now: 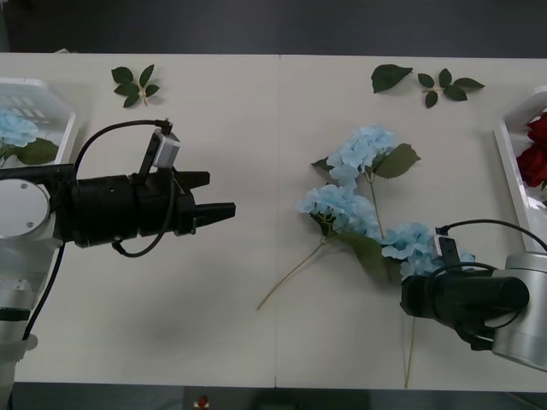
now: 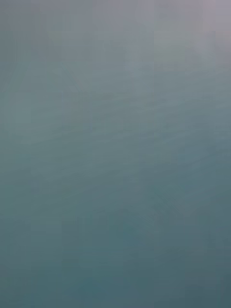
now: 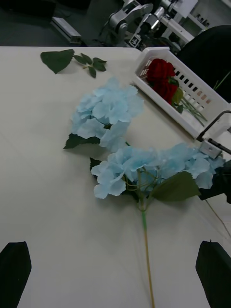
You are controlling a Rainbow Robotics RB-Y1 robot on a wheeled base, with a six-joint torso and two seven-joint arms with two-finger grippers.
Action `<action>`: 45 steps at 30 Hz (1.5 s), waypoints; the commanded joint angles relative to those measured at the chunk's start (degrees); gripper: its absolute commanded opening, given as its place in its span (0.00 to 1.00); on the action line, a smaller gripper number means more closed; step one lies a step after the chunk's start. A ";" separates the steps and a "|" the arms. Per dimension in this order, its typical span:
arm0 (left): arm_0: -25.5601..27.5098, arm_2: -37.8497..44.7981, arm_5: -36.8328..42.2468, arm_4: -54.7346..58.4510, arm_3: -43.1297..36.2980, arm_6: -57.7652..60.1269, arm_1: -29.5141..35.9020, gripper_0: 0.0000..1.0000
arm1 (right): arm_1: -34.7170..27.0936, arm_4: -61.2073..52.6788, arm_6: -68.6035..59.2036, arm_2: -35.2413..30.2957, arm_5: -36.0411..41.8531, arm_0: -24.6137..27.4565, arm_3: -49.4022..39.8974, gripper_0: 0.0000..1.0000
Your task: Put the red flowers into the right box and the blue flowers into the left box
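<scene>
Three blue flowers lie on the table right of centre: one head (image 1: 366, 147) farthest back, one (image 1: 338, 205) in the middle, one (image 1: 410, 243) nearest. My right gripper (image 1: 419, 286) sits right at that nearest head, its tip hidden beneath its own body. My left gripper (image 1: 218, 195) hovers open and empty left of centre, pointing at the flowers (image 3: 110, 108); its black fingers (image 3: 14, 269) stand wide apart. Another blue flower (image 1: 15, 128) lies in the left box (image 1: 53, 101). The red flowers (image 1: 538, 154) (image 3: 161, 77) lie in the right box (image 1: 511, 162).
Loose green leaf sprigs lie along the table's back: one at the left (image 1: 135, 85), a large leaf (image 1: 391, 77) and a small sprig (image 1: 446, 85) at the right. Long stems (image 1: 291, 273) trail toward the front edge.
</scene>
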 commanded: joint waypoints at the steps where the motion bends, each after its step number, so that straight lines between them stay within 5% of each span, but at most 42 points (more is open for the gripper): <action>1: -2.33 3.56 5.45 3.39 -1.86 0.43 0.72 1.00 | 0.29 0.60 2.77 0.56 -1.12 -0.45 0.06 0.00; 8: -2.86 4.35 10.37 15.34 2.27 1.22 0.80 1.00 | -2.35 -1.42 3.03 -0.58 -8.15 -1.16 -1.08 0.00; 21: -3.39 4.00 11.42 17.62 5.18 -1.68 2.39 1.00 | -2.53 -33.94 25.36 -21.33 -7.62 -1.16 -4.07 0.00; 28: -3.83 1.89 7.82 17.01 5.18 -3.00 2.30 1.00 | 7.41 -49.50 49.18 -39.26 10.04 -1.77 2.26 0.00; 45: -3.83 -1.54 3.07 14.55 5.26 -3.35 -4.29 1.00 | 27.62 -62.15 92.33 -53.05 20.59 -14.52 19.31 0.00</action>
